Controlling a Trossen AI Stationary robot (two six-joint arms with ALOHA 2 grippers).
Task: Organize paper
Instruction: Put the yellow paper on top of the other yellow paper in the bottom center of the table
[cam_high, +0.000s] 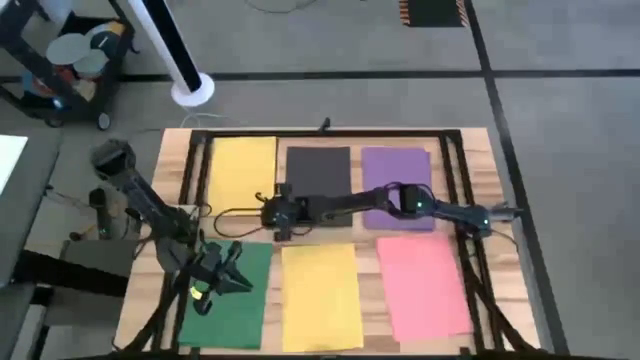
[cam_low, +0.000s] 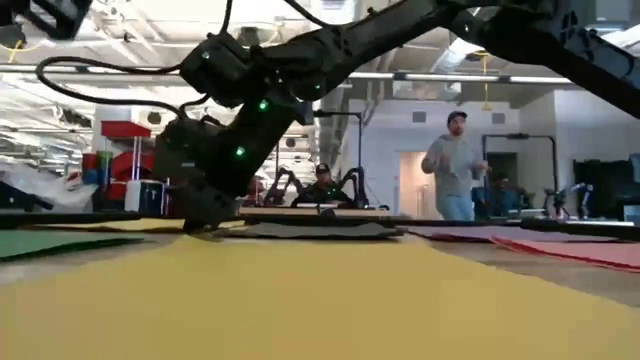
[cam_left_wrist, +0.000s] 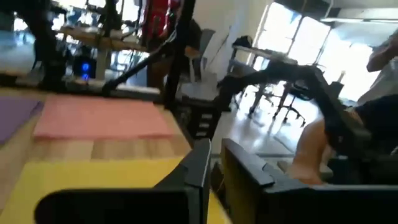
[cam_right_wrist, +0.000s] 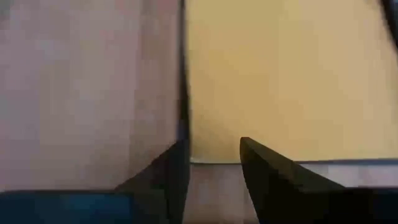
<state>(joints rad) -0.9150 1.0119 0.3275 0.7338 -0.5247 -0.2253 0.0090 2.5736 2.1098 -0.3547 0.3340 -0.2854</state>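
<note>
The right gripper (cam_high: 277, 216), fingers apart, touches down between the far yellow sheet (cam_high: 243, 168) and dark grey sheet (cam_high: 318, 170). The left gripper (cam_high: 240, 281), fingers nearly together and empty, hovers over the green sheet (cam_high: 226, 300).

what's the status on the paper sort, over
Right pincer open, low at dark grey paper sheet near edge. Left pincer idle over green paper sheet. Nothing blocking.

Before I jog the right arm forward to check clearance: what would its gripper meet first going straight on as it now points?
Probably the yellow sheet beyond the right gripper. The open fingers straddle its edge beside the dark sheet, so the yellow sheet would come first; depth is unclear.
</note>
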